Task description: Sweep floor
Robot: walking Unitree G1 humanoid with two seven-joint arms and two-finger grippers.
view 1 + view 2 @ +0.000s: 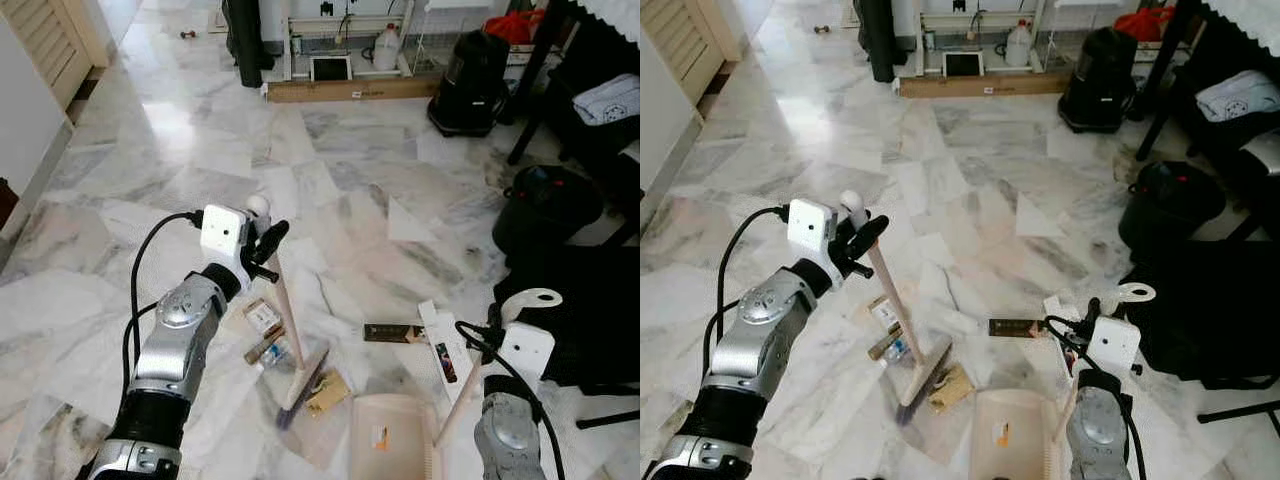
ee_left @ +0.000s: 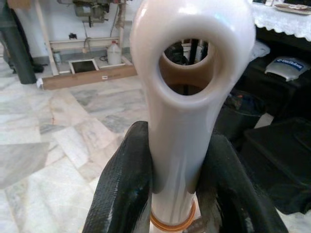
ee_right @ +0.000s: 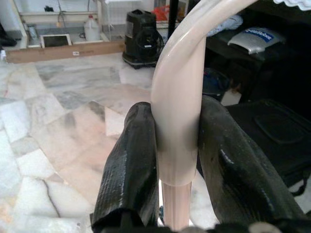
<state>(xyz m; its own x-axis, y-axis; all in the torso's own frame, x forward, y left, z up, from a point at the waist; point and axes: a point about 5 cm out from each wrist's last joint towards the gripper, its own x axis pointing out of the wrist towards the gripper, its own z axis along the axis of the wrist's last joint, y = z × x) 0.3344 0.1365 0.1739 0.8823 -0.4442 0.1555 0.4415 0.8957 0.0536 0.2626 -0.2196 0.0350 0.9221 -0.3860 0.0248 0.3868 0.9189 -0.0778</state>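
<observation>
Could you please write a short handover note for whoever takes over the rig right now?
Left hand: shut on the broom handle near its top, brush head resting on the marble floor.
Right hand: shut on the dustpan handle; the dustpan sits on the floor just right of the brush head.
Litter: small boxes and wrappers lie around the brush head, a dark flat packet and a white box lie beyond the pan.
Done: both tools are gripped; the pan is empty.
Left: sweep the litter into the pan.
</observation>
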